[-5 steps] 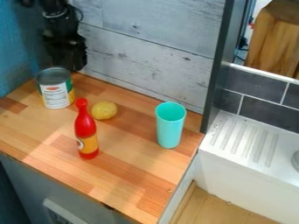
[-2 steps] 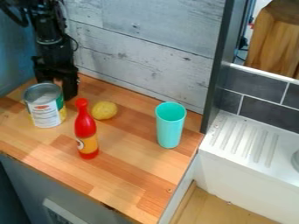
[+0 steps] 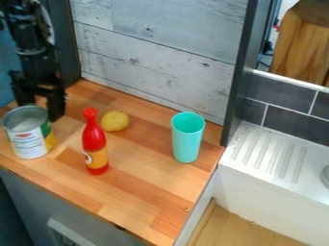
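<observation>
Can (image 3: 27, 140) partly hides the black pincer (image 3: 41, 107)

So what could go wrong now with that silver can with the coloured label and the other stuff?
The silver metal can with the coloured label stands close to the wooden counter's front edge, with the black two-finger gripper right behind it, so a push forward might tip it off. The tall red and yellow plastic bottle could topple if bumped. The roundish yellow lemon might roll if nudged.
</observation>
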`<action>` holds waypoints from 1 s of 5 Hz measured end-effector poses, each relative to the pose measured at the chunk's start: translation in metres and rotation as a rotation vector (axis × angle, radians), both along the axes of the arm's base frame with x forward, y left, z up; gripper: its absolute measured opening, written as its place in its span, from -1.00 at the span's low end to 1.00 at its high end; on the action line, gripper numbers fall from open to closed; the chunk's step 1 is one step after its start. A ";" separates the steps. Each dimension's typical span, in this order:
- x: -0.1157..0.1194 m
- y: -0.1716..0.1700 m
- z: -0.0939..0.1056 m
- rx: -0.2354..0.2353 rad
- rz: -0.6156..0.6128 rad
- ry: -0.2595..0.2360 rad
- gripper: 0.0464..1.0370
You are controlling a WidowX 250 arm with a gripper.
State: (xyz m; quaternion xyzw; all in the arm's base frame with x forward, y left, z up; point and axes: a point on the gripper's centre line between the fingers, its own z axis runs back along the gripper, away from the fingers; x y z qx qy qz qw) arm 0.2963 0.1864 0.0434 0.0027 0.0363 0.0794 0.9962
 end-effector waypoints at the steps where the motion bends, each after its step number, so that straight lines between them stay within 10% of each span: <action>1: -0.009 -0.002 0.020 -0.031 0.018 -0.024 0.93; 3: 0.042 -0.024 0.090 -0.176 -0.032 -0.207 0.93; 4: 0.070 -0.077 0.115 -0.212 -0.148 -0.222 0.93; 5: 0.072 -0.132 0.106 -0.194 -0.266 -0.122 0.93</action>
